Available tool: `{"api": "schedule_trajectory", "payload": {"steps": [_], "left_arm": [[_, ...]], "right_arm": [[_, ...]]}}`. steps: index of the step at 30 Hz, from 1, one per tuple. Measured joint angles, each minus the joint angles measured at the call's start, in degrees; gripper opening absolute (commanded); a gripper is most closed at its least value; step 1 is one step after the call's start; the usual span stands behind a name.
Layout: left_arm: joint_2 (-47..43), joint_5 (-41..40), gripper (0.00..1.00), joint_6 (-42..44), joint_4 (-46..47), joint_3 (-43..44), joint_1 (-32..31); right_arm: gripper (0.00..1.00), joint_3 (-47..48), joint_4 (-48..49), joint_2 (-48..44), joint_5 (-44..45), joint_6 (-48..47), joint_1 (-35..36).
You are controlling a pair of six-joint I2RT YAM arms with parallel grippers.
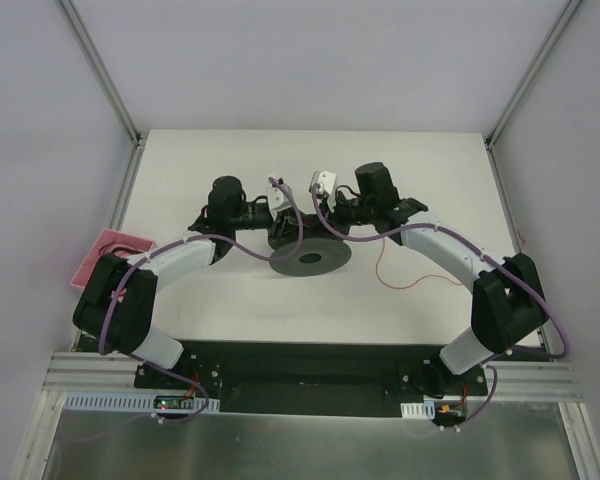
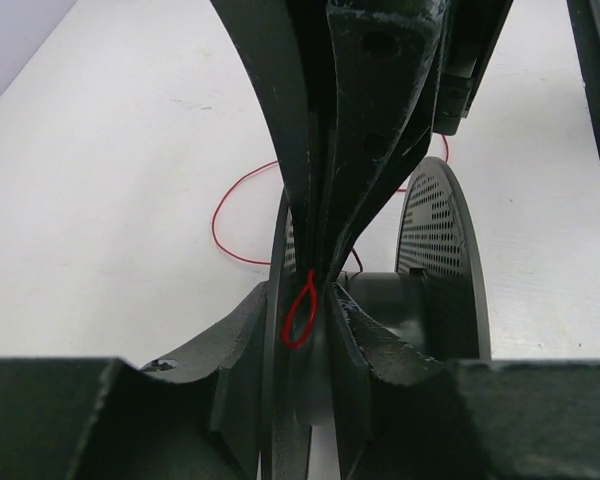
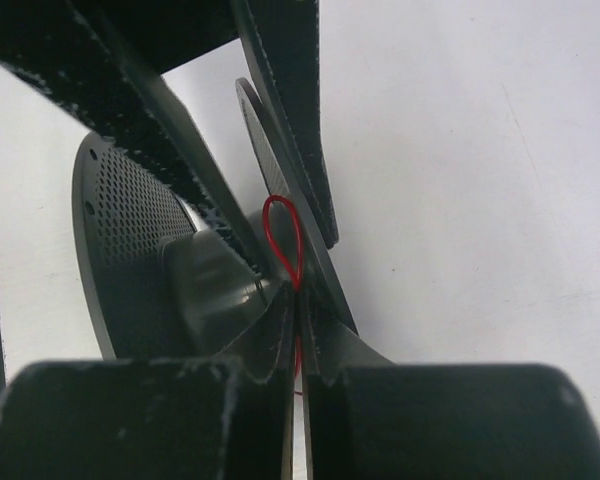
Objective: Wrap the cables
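Clearly both arms have met over the white bench (image 1: 230, 305), where a dark grey plastic spool (image 1: 310, 258) with perforated flanges sits at the centre. The left end effector (image 2: 300, 292) straddles one flange edge-on, and its fingers are still closing, probably to keep the spool from turning or sliding. The right end effector (image 3: 298, 312) is pressed together on the thin red thread-like wire (image 3: 282, 235), pinching it just beside the hub so that a small loop stands up against the flange. Its loose length trails over the bench to the right of the spool. I judge this an anchoring step: the wire's end is held up in the right end effector's fingers, with winding not yet begun.
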Motion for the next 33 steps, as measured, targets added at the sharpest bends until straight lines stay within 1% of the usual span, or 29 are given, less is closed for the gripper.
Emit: {"api": "schedule_trajectory", "payload": {"steps": [4, 7, 13, 15, 18, 19, 21, 23, 24, 25, 26, 33], "left_arm": [[0.3, -0.3, 0.08, 1.3, -0.3, 0.0, 0.0], [0.4, -0.5, 0.0, 2.5, -0.7, 0.0, -0.2], [0.4, -0.6, 0.0, 6.1, -3.9, 1.3, -0.3], [0.4, 0.2, 0.0, 8.9, -6.7, 2.5, -0.3], [0.4, 1.2, 0.0, 12.2, -10.9, 4.3, 0.1], [0.4, 1.8, 0.0, 12.9, -11.8, 4.8, 0.4], [0.5, 2.4, 0.0, 13.8, -13.0, 5.4, 0.9], [0.5, 3.0, 0.0, 14.5, -14.0, 5.9, 1.3], [0.5, 3.3, 0.0, 14.7, -14.2, 6.0, 1.6], [0.5, 3.5, 0.0, 14.9, -14.3, 6.0, 1.7], [0.5, 3.7, 0.0, 15.0, -14.3, 6.0, 1.8], [0.8, 4.8, 0.0, 15.4, -14.3, 6.2, 2.0]], "right_arm": [[0.01, 0.0, 0.0, 0.2, 0.0, 0.2, 0.0], [0.01, 0.1, 0.0, 0.3, 0.2, 0.4, 0.0], [0.01, 0.2, -0.3, 0.3, 0.2, 0.7, 0.0], [0.09, 0.2, -0.3, 0.3, 0.2, 0.9, 0.0], [0.11, 0.2, -0.4, 0.3, 0.2, 1.2, 0.3], [0.16, 0.2, -0.4, 0.3, 0.2, 1.1, 0.4], [0.18, 0.2, -0.7, 0.3, 0.4, 1.0, 0.4], [0.17, 0.1, -1.3, 0.3, 0.8, 0.7, 0.3], [0.13, 0.0, -1.4, 0.2, 1.0, 0.6, 0.2], [0.06, -0.3, -1.5, 0.2, 1.4, 0.5, 0.0], [0.01, -0.6, -1.5, 0.2, 1.6, 0.3, -0.2], [0.01, -1.5, -1.2, 0.2, 2.1, -0.1, -1.2]]}}
